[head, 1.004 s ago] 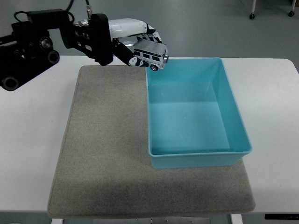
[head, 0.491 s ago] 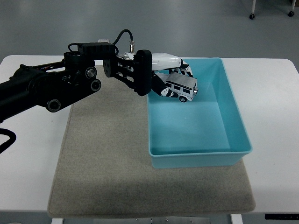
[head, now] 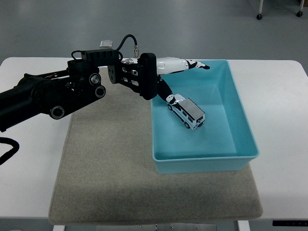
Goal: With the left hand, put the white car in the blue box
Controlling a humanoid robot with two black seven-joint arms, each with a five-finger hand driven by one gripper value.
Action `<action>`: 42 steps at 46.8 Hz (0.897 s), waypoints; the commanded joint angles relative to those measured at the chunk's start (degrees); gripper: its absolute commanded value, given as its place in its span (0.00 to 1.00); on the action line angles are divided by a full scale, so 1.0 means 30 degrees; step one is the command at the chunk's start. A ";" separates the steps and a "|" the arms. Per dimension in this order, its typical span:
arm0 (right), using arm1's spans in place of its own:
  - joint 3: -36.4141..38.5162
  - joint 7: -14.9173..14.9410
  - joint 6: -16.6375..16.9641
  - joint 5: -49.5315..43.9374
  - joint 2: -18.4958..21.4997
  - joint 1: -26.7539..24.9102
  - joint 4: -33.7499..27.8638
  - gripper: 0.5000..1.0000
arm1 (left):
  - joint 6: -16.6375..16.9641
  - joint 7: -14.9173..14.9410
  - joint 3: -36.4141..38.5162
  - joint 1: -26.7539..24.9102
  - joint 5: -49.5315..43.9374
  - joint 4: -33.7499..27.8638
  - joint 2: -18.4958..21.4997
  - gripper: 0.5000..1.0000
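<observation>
White table, grey mat. Car inside blue box, toward 10 o'clock corner. Left hand fingers spread, empty; thumb possibly touching car. Risk: withdrawal snags car or box wall.

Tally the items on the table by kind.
Car: 1
Box: 1
Mat: 1
Total: 3

White car inside blue box, left hand fingers spread above.
</observation>
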 commanded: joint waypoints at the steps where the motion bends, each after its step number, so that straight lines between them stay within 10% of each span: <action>1: -0.0005 0.0009 0.0001 0.0000 0.0000 0.0010 0.0000 0.87 | -0.0151 0.0121 -0.0710 0.0046 -0.1999 0.0049 0.0144 1.00; 26: -0.0005 0.0010 0.0001 0.0000 0.0000 0.0010 0.0000 0.87 | -0.2259 0.2375 -0.1443 0.1421 -2.4762 0.0692 0.5269 1.00; 42: -0.0005 0.0010 0.0001 0.0000 0.0000 0.0010 0.0000 0.87 | -0.4692 0.4427 -0.4722 0.5316 -2.9574 0.1865 0.6033 1.00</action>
